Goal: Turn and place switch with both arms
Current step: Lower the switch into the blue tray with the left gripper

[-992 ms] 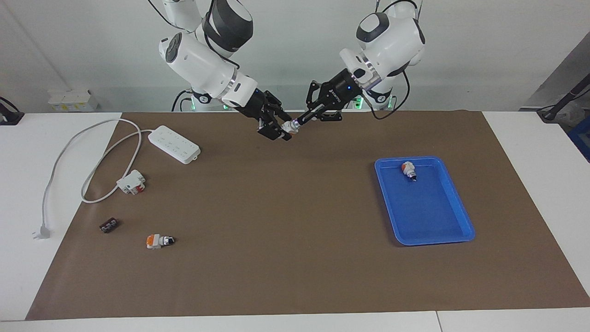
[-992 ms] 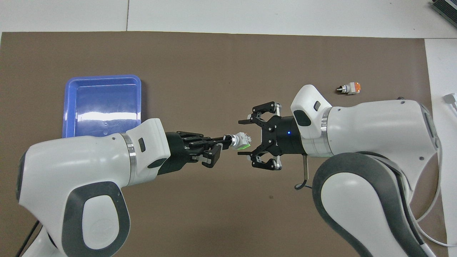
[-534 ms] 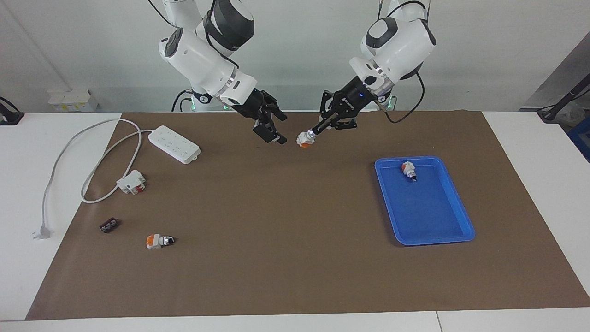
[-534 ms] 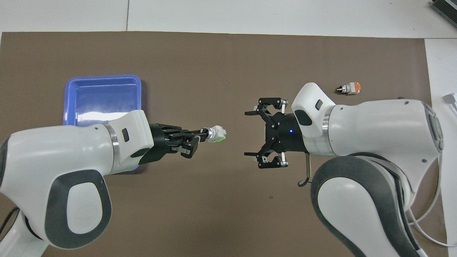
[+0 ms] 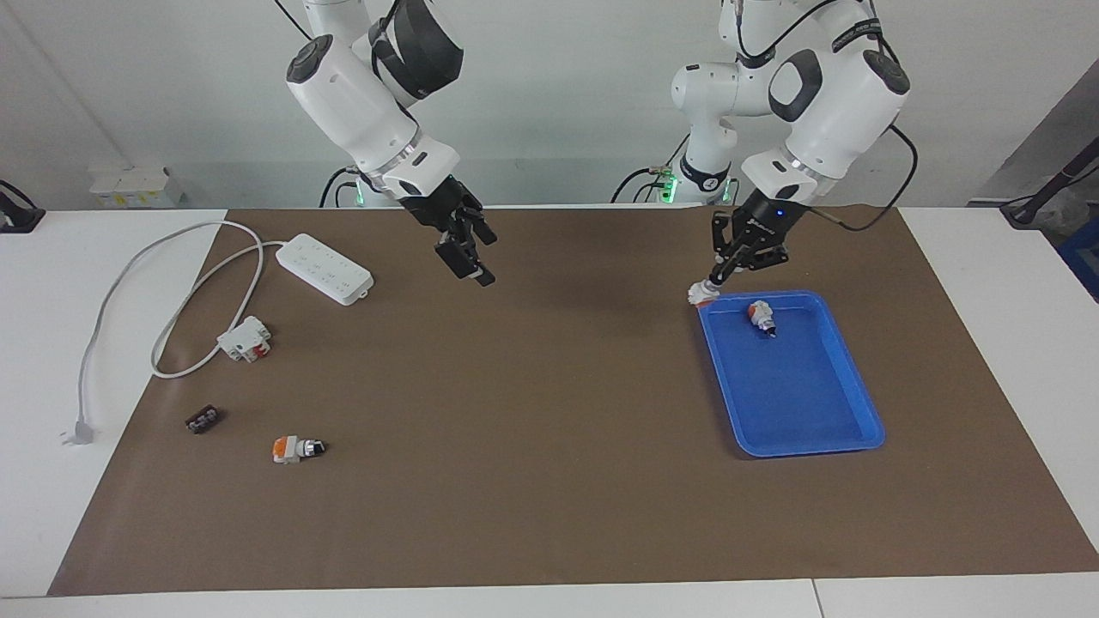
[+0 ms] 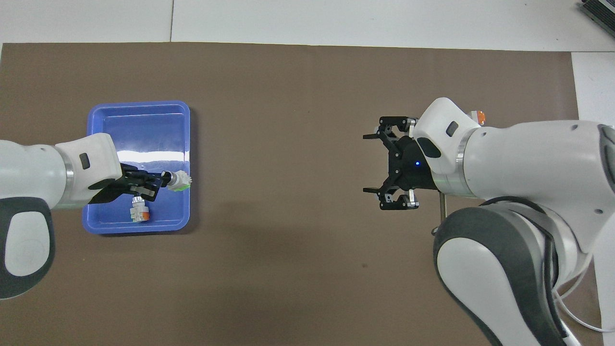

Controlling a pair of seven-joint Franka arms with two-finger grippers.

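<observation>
The placing step is in hand, by my reading: the left gripper [image 6: 166, 179] has the switch [image 6: 181, 180] clamped by its knob end, green face showing from above, and holds it in the air over the rim of the blue tray [image 6: 139, 106], near the middle of the tray's side toward the middle of the table. In the facing view the switch [image 5: 701, 293] hangs right at that edge; whether it already touches the rim I can't quite say from here. The next move, as I judge it, calls for carrying the switch a little farther in over the tray floor, lowering it clear of the orange-faced switch [image 5: 759, 314] already lying there, and only then letting go. The right gripper [image 5: 464, 257] hangs empty with its fingers spread wide, over bare brown mat toward the right arm's end, moving. Counting: two arms, one tray, and three selector switches in all: one held, one in the tray, and one more [image 5: 296, 448] lying on the mat well away, farther from the robots. There is also one white-and-red block [image 5: 245, 337], one small black part [image 5: 203, 420], and one white power strip [image 5: 324, 269] with its cable and plug.
</observation>
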